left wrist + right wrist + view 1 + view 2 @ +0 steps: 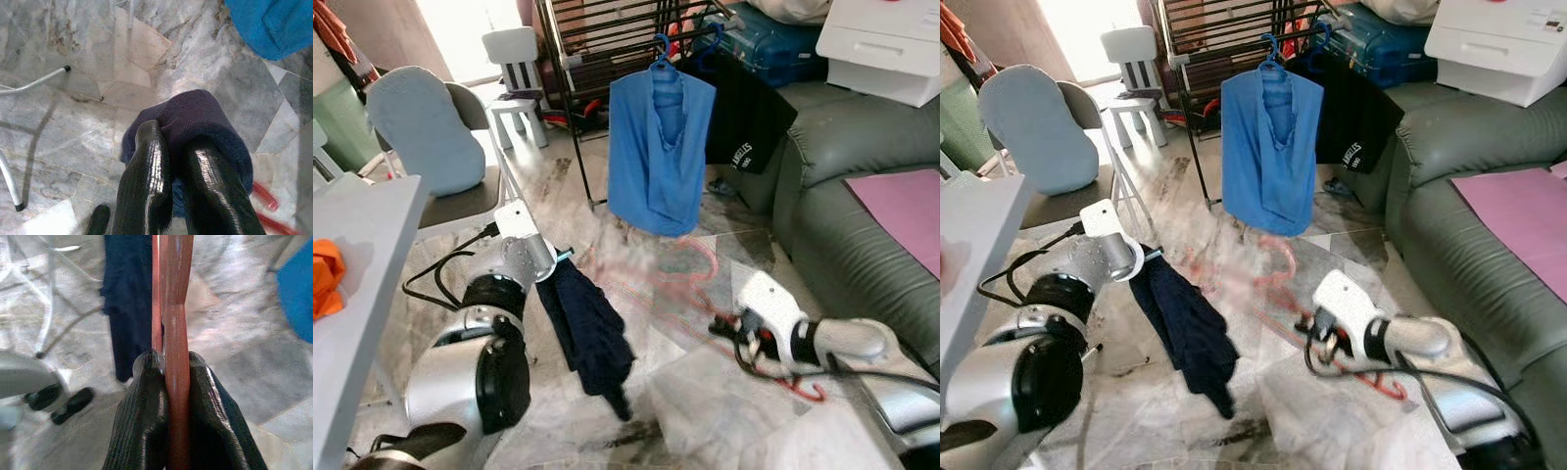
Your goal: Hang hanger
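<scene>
Over marble floor (pixel 705 411), right tool (pixel 175 367) pinches red hanger (pixel 172 308) lengthwise; left tool (pixel 178 147) pinches navy garment (pixel 587 333).

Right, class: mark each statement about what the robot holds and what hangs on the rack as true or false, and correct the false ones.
1. The right gripper is shut on a red hanger. True.
2. The left gripper holds a blue shirt. False: it grips a dark navy garment.
3. A blue shirt hangs on the drying rack. True.
4. The red hanger is already on the rack. False: it is low over the floor, in the right gripper.
</scene>
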Tool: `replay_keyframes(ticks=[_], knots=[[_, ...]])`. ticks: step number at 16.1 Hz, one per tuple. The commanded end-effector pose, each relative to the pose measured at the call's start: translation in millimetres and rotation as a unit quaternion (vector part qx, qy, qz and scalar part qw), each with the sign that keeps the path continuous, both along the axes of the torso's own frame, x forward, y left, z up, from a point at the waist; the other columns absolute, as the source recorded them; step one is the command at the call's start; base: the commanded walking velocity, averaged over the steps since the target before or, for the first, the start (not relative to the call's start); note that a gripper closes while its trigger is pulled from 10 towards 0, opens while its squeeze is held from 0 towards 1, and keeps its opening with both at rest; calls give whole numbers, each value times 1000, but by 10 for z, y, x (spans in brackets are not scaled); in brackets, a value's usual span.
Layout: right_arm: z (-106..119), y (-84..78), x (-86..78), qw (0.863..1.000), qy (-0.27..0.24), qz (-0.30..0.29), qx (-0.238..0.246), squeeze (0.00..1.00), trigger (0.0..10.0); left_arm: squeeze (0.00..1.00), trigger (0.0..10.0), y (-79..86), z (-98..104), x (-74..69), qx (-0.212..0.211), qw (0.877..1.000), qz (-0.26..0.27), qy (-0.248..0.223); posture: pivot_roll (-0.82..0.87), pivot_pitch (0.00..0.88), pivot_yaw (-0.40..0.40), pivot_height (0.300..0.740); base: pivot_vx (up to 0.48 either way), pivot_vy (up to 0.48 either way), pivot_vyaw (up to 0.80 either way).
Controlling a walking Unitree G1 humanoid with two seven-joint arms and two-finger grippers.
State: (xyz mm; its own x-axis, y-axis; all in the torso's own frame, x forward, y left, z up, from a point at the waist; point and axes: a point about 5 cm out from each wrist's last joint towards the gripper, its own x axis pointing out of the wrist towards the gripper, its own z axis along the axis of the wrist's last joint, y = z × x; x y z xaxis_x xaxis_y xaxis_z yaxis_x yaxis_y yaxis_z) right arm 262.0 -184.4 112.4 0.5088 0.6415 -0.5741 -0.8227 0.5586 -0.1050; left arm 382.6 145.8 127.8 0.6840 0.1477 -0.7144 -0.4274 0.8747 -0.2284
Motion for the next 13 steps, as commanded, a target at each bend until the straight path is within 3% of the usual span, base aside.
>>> replay_keyframes(ticks=[1,4,7,9,13], knots=[[55,102,-49,999,0,32,12,0,10000,0,10000,70,128,57,-1,1000,19,-18,-106,9,181,740,0,0,0],[32,194,-185,996,33,78,25,0,10000,0,10000,50,134,64,-13,1000,23,-13,-106,9,185,740,0,0,0],[-6,220,-197,996,34,77,20,0,10000,0,10000,17,165,79,-19,1000,22,-12,-106,9,189,740,0,0,0],[-32,235,-156,998,22,66,10,0,10000,0,10000,5,189,88,-19,999,22,-13,-106,8,190,740,0,0,0],[-107,176,79,999,-22,-5,-27,0,10000,0,10000,-17,350,119,-42,999,20,-16,-99,7,187,740,0,0,0]])
